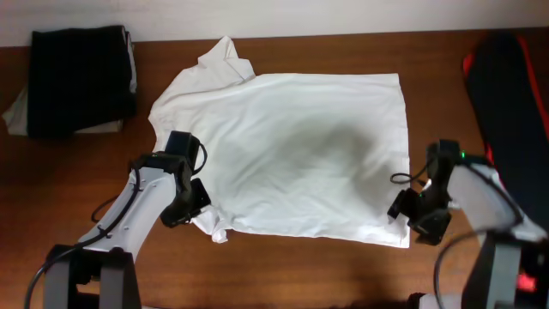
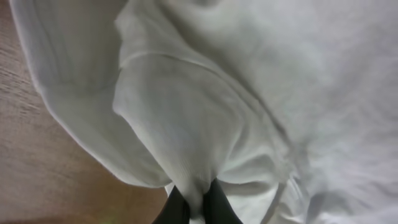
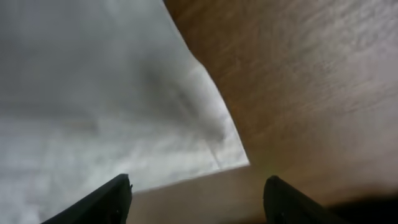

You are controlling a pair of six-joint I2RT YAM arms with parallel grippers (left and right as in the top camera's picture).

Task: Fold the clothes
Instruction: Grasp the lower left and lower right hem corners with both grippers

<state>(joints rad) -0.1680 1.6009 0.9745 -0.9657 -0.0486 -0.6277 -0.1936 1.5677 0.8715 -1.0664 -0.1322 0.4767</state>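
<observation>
A large white garment [image 1: 292, 159] lies spread flat across the middle of the wooden table, collar toward the back left. My left gripper [image 1: 190, 199] sits at its front left corner, shut on a pinch of the white cloth [image 2: 186, 143] that bunches up between the two dark fingers [image 2: 177, 208]. My right gripper [image 1: 403, 209] is at the front right corner of the garment, open; its fingers [image 3: 102, 199] stand wide apart above the cloth's right edge, one over the cloth and one over bare wood, with nothing between them.
A folded dark garment [image 1: 77, 77] lies on the table at the back left. A black and red object [image 1: 506, 94] lies along the right edge. Bare wood [image 1: 300, 275] runs along the front of the table.
</observation>
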